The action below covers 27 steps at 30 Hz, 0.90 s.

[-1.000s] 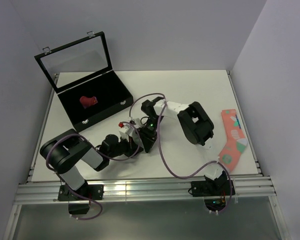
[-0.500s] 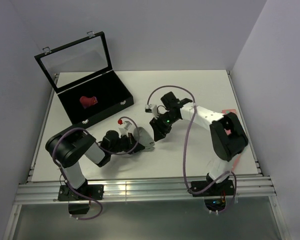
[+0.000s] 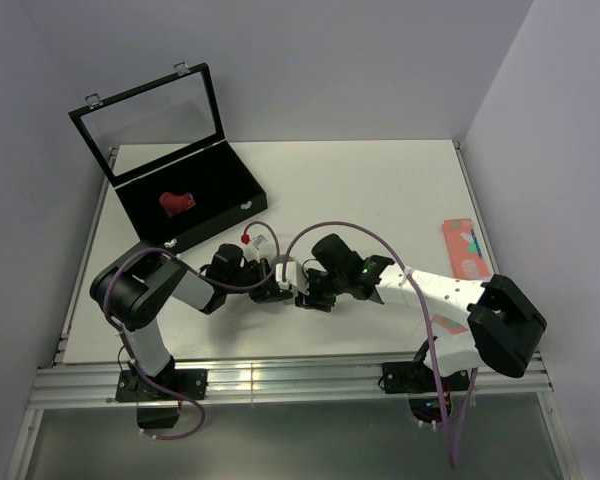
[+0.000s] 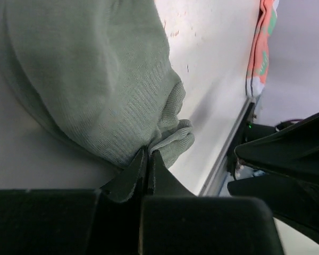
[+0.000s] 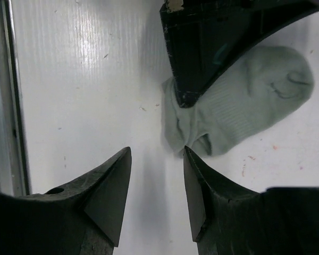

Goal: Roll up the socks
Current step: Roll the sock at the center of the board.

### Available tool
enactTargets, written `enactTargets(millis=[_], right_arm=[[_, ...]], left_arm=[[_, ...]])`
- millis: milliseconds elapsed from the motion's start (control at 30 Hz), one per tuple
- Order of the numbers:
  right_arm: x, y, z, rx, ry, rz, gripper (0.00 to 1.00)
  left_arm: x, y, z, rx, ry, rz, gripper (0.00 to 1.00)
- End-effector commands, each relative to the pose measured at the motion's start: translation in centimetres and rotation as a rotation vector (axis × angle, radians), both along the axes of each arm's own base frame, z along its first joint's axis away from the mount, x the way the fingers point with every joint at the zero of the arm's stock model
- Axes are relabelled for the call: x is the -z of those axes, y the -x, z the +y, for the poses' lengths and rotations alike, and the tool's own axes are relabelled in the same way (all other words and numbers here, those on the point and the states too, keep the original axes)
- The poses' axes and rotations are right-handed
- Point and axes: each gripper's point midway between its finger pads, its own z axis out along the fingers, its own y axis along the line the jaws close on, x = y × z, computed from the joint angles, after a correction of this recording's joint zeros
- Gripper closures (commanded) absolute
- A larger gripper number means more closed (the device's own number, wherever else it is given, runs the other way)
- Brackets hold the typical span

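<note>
The grey sock (image 4: 95,79) lies bunched on the white table (image 3: 380,190), and it is largely hidden in the top view (image 3: 286,272) by the two grippers. My left gripper (image 4: 149,155) is shut on a fold at the sock's edge. My right gripper (image 5: 157,159) is open low over the table, its right fingertip (image 5: 190,159) just at the sock's cuff (image 5: 191,133), with nothing between the fingers. A magenta-red rolled bundle (image 3: 177,202) lies in the black case (image 3: 220,215).
The black case stands open at the back left, its glass lid (image 3: 150,120) upright. A salmon-pink sock with teal and white patches (image 3: 464,250) lies at the right edge, partly behind my right arm (image 3: 440,295). The table's metal front rail (image 3: 300,375) is on the near side of the grippers.
My right arm drew back from the left gripper, then stretched across the front of the table, bringing its open gripper up to the grey sock. The left gripper kept its hold.
</note>
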Motion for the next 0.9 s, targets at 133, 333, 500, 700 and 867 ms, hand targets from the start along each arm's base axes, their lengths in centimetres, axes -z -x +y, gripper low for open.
enactTargets(millis=[133,333,500,700,867], right_arm=[[-1.5,-1.3,2.3,-0.096,-0.072,-0.249,0.52],[-0.1,0.1,2.5,-0.167,-0.051,-0.320,0.55],[0.2,1.5,2.8,-0.208,-0.045,-0.345,0.56],[1.3,2.6,2.8,-0.240,-0.040,-0.366,0.58],[1.8,3.4,3.1,-0.258,-0.029,-0.372,0.59]], left_arm=[[5.7,8.0,4.1,0.046,-0.145,0.455,1.00],[6.5,9.3,4.5,0.046,-0.133,0.554,1.00],[6.5,9.4,4.7,0.037,-0.134,0.567,1.00],[6.2,9.2,4.5,0.044,-0.130,0.564,1.00],[6.3,9.3,4.5,0.043,-0.128,0.571,1.00]])
